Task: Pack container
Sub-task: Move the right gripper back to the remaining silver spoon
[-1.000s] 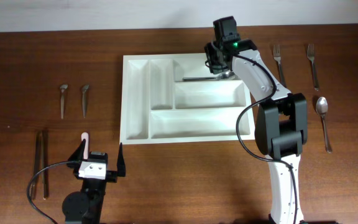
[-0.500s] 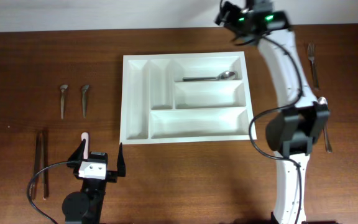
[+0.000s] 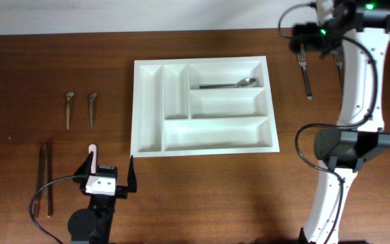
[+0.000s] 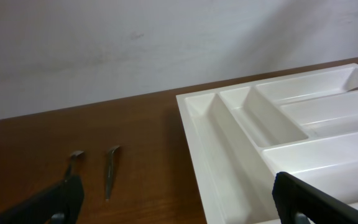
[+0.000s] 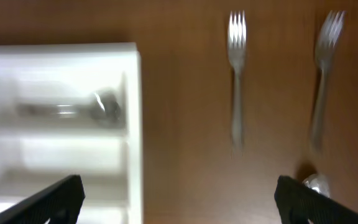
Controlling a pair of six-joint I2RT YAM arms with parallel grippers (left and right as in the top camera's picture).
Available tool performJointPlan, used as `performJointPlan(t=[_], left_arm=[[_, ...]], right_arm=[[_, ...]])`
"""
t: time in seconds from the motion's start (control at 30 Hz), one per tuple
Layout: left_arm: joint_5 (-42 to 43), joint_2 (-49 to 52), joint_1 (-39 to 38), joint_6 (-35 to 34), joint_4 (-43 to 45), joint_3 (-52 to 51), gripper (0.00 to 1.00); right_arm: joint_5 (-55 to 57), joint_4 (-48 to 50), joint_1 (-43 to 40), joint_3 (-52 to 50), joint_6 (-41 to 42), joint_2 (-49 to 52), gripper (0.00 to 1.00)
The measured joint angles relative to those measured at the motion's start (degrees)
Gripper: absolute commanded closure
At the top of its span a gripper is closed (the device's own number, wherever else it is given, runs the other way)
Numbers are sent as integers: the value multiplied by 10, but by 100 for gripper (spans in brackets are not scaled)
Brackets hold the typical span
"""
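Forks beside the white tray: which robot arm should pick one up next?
Right, probably. The right gripper, open, hangs close to a fork beside the tray. The left gripper sits at the table's front left, far from it.

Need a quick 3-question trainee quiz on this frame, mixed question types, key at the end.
1. True or false: the spoon lies in the lowest long compartment of the tray.
2. Pick one. The right hand is: A) open and holding nothing; B) shut on a fork; C) shut on the spoon.
3. How many forks does the right wrist view show on the table beside the tray?

Key
1. False. The spoon is in the top long compartment.
2. A.
3. Two.
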Motion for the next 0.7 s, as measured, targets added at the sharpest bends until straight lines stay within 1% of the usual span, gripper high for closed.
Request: performJointPlan(t=[0.07,0.3,0.37,0.53,0.63,0.7], left_arm=[[0,0,0,0,0,0,1],[0,0,0,0,0,0,1],[0,0,0,0,0,0,1],[0,0,0,0,0,0,1],[0,0,0,0,0,0,1],[0,0,0,0,0,0,1]], right_arm=[[7,-39,-16,0,-18,0,1],[31,-42,-42,0,-32,-4,1],[44,-41,-43,-19,-32,-18,1],[89,-42,-43,-145,-33,-115,1],[105,-42,-51,-233,-49,-182,1],[109,-42,-65,-277,-66,-209,1]])
